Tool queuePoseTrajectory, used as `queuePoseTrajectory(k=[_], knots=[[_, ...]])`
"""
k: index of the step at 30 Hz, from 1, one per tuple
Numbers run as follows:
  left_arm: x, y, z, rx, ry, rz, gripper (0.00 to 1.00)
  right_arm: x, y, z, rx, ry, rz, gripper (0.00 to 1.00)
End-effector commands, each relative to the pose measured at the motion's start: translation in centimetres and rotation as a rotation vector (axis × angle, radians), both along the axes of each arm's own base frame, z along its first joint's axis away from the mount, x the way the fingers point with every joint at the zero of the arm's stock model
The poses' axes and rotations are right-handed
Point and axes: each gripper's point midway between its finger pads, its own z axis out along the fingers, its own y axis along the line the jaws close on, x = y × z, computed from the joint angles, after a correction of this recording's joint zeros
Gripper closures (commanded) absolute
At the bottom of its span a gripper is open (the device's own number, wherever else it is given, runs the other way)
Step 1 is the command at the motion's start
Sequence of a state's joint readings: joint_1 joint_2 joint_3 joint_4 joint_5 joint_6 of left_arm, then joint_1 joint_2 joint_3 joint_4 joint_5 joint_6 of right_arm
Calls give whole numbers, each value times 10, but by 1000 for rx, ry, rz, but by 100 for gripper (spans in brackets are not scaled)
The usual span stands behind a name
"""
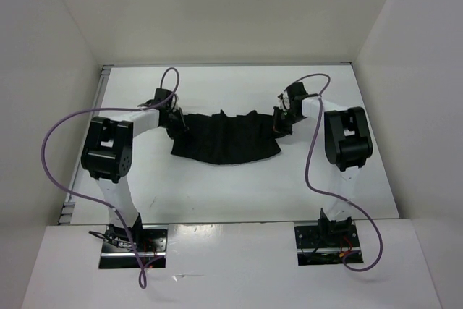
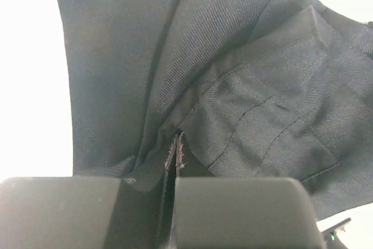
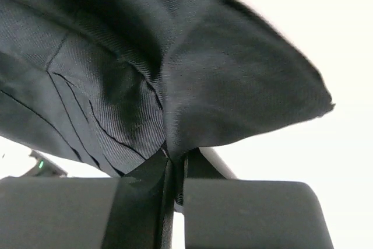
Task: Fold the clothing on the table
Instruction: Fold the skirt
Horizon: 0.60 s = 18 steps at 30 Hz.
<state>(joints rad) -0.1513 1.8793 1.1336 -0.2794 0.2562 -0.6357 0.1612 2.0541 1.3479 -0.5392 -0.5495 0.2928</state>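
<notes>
The clothing (image 1: 228, 137), a black pleated garment, lies stretched left to right across the middle of the white table (image 1: 217, 193). My left gripper (image 1: 176, 120) pinches its far left corner and is shut on the fabric; in the left wrist view the cloth (image 2: 233, 86) rises out of the closed jaws (image 2: 175, 150). My right gripper (image 1: 281, 122) is at the far right corner, shut on the fabric too. The right wrist view shows the dark cloth (image 3: 221, 86) bunched into the closed jaws (image 3: 175, 158). The garment's lower edge sags between both grippers.
White walls (image 1: 412, 70) border the table on the left, back and right. Purple cables (image 1: 311, 157) loop from each arm down to the bases (image 1: 325, 240) at the near edge.
</notes>
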Motion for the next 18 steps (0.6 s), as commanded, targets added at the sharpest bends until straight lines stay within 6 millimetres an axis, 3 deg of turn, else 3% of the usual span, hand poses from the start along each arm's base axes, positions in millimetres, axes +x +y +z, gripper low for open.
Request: queuePoseTrajectory(k=[1,3,6,11,14,18], knots=[[29,6,-4,77,-36,-2,100,-8,-33,19,-186,-21,-130,100],[39,4,6,75,-50,-2,100,-13,-42,30,-225,-31,-189,100],[53,5,39,84,-108,0,100,-23,-58,31,-299,-23,-280,100],[46,4,86,76,-186,13,100,-28,-72,37,-356,-20,-411,100],[36,-23,107,-26,-203,-48,100,-30,-74,45,-348,-27,-465,100],[25,-104,141,-260,-242,-293,100,-26,-75,52,-347,-45,-481,100]])
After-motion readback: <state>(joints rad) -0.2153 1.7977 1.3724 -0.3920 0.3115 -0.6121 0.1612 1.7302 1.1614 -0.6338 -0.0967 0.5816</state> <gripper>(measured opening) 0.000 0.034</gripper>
